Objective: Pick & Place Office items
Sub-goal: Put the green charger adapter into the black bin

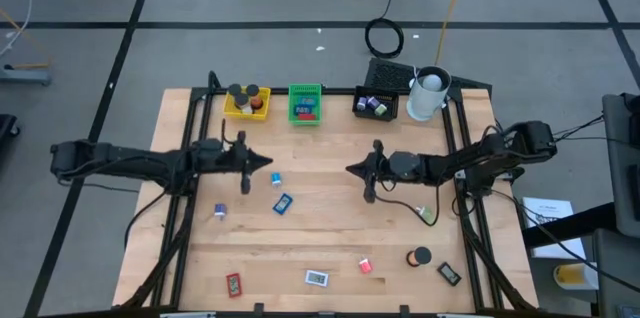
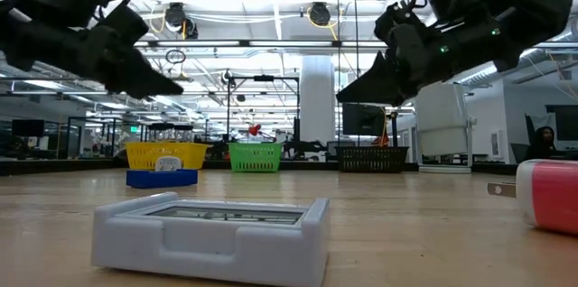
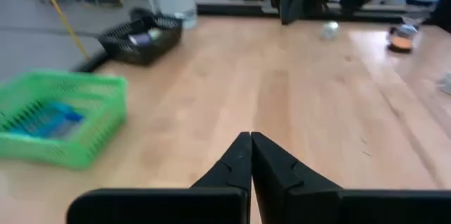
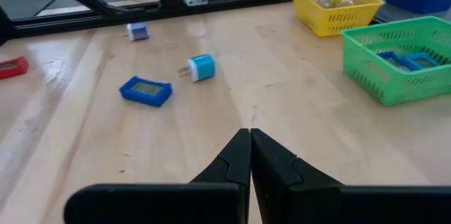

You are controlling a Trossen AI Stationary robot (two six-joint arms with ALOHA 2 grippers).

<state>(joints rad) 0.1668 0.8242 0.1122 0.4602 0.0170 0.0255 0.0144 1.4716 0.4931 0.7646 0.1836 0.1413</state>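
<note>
Office items scattered on table, no legible writing.
Left gripper and right gripper both pressed together, empty, above them.

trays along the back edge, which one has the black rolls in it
The yellow tray, the leftmost of the three. It holds dark round rolls, while the green tray holds blue flat pieces and the black tray holds small purple and green bits.

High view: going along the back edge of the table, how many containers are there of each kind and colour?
Yellow tray: 1
Green tray: 1
Black tray: 1
White cup: 1
Total: 4
</note>
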